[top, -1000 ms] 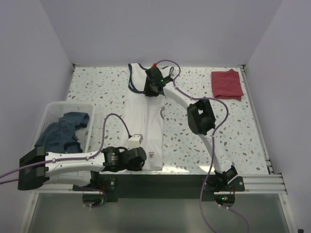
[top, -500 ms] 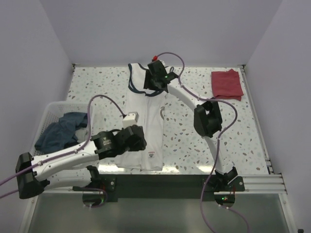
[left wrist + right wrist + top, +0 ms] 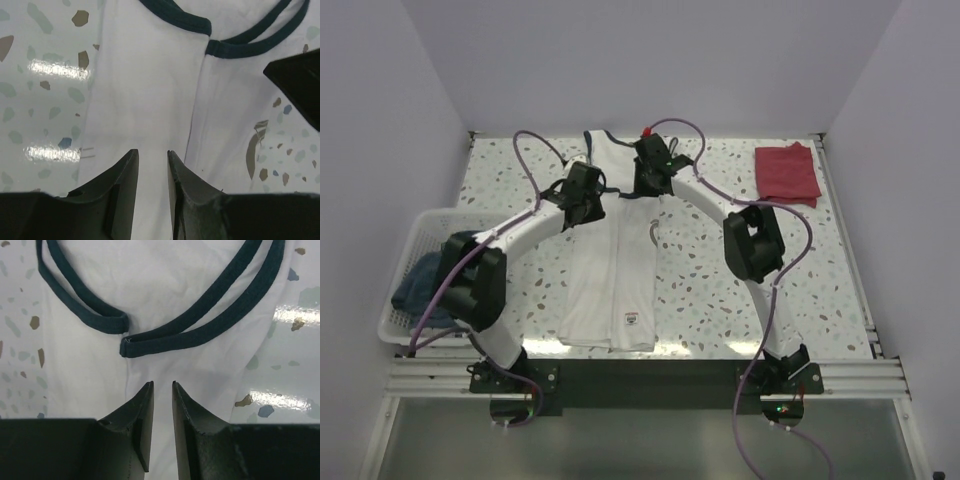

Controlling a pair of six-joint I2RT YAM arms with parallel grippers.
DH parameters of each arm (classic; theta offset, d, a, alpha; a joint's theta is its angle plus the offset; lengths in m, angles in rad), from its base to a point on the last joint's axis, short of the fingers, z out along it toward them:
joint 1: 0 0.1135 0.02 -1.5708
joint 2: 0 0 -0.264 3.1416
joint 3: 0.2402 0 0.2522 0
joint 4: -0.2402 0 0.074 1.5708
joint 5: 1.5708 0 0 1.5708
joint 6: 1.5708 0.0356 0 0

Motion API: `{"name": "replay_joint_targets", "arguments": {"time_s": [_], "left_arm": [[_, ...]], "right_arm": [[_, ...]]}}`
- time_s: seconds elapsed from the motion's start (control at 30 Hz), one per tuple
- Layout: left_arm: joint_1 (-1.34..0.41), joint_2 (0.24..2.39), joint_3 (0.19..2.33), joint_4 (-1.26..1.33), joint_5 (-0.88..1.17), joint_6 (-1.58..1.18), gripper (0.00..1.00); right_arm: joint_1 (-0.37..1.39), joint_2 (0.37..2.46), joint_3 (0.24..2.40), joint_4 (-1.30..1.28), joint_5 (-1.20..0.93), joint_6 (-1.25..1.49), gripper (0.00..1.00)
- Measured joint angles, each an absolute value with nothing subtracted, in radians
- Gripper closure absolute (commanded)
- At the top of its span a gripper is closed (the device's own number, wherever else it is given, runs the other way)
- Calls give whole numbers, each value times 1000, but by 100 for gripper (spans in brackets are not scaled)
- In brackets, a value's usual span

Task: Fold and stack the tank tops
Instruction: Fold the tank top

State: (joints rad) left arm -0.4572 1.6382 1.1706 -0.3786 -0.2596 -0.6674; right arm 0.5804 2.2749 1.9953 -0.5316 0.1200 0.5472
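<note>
The white tank top (image 3: 612,270) with navy trim lies in a long narrow strip down the middle of the table, neck end at the far side. My left gripper (image 3: 588,192) hovers over its left shoulder area, jaws a little apart, with flat white cloth (image 3: 145,75) below them. My right gripper (image 3: 651,176) is over the right shoulder area, jaws narrowly apart just in front of the navy straps (image 3: 107,322). Neither gripper (image 3: 152,151) (image 3: 162,383) visibly pinches cloth. The dark red tank top (image 3: 787,172) lies folded at the far right.
A white plastic basket (image 3: 412,240) holding blue cloth (image 3: 420,285) stands at the left edge, beside the left arm's elbow. The table is speckled terrazzo (image 3: 520,190), walled at the back and sides. Purple cables loop over both arms.
My left arm has swung from the near edge of the table up to the far end of the white top. The right gripper has shifted slightly right at the neck end.
</note>
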Motion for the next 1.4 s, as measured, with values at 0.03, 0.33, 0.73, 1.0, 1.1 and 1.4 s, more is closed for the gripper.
{"name": "replay_joint_targets", "arguments": {"time_s": [0.03,0.33,0.73,1.0,1.1,1.4], "left_arm": [[-447,1675,1191,-368,-256,-658,66],[-382,1971,1383,-284,-192,-563,66],[-362,2321,1807,-317,-120,-535,60],[-319,2519,2142,-342,14,-529,32],[-302,2516,2129,-301,61,-529,28],[-273,2216,1802,-189,93,-533,26]], "right_arm": [[580,2291,1995,-532,115,542,76],[574,2402,2030,-554,111,515,76],[480,2601,2351,-613,59,441,67],[415,2681,2461,-509,-15,358,37],[411,2680,2449,-466,-22,331,30],[410,2502,2283,-430,-14,319,21]]}}
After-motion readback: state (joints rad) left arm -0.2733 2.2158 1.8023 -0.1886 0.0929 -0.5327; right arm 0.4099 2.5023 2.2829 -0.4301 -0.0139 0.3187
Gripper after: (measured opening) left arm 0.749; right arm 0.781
